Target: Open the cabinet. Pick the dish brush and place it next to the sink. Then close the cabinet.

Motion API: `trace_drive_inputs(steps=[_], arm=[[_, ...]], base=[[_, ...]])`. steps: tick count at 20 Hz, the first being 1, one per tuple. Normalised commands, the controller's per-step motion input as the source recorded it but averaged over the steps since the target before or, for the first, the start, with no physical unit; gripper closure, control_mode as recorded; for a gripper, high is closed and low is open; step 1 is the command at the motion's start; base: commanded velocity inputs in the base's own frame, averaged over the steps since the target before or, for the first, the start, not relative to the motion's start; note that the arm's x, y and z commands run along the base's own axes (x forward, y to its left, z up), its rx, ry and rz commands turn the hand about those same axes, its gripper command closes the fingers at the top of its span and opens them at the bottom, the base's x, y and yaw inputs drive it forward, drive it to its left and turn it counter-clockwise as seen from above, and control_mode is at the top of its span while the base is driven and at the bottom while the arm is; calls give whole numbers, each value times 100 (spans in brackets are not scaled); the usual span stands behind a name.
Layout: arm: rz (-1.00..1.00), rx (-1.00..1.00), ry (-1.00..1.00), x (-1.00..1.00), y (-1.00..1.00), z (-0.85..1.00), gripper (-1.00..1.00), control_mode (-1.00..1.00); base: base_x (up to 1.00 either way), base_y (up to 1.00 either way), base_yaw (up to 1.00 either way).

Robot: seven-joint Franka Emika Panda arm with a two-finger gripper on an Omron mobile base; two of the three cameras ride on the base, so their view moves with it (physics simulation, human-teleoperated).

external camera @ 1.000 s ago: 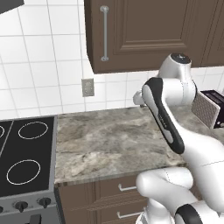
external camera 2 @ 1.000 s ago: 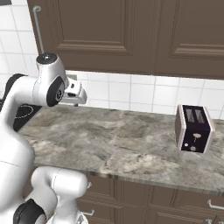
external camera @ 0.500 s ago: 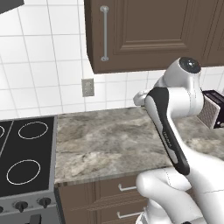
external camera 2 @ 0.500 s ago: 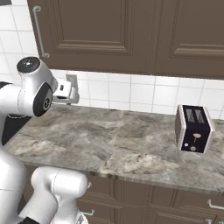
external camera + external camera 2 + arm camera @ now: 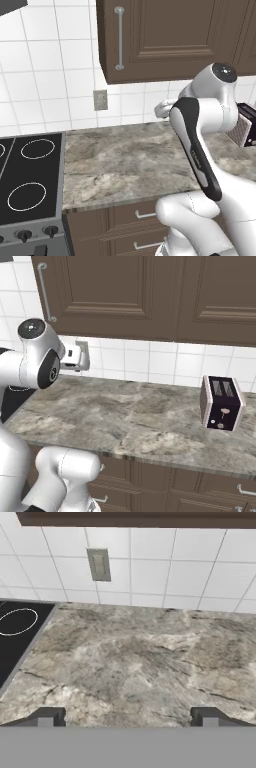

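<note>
The dark brown wall cabinet (image 5: 175,35) (image 5: 110,291) is closed, and its long silver bar handle (image 5: 119,38) (image 5: 44,291) runs down the door's left edge. Its lower edge (image 5: 135,518) crosses the top of the hand view. My gripper (image 5: 161,108) (image 5: 82,356) hovers above the counter, below the cabinet and close to the tiled wall. It is open and holds nothing; in the hand view its gripper (image 5: 127,718) fingertips (image 5: 47,717) stand wide apart over the stone. The dish brush is hidden, and the sink is out of view.
A granite counter (image 5: 120,160) runs below the cabinet. A black toaster (image 5: 221,402) (image 5: 242,131) stands at its right. A stove (image 5: 27,185) (image 5: 15,627) borders it on the left. A wall socket (image 5: 100,100) (image 5: 98,564) sits on the tiles. Drawers (image 5: 135,220) lie below.
The arm has drawn back and sunk a little. The hand has stayed in about the same place near the wall. The cabinet is unchanged.
</note>
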Motion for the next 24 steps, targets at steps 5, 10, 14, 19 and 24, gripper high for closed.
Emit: trace_drive_inputs(steps=[5,10,14,19,24], arm=[[0,1,-9,0,1,28,-100,-100],[0,1,-10,0,3,29,-100,-100],[0,0,-12,0,11,28,-100,-100],[0,1,-14,-11,1,26,-100,-100],[0,0,-16,-8,14,36,-100,-100]], base=[[0,0,0],[0,0,0],[0,0,0],[0,0,0],[0,0,0]])
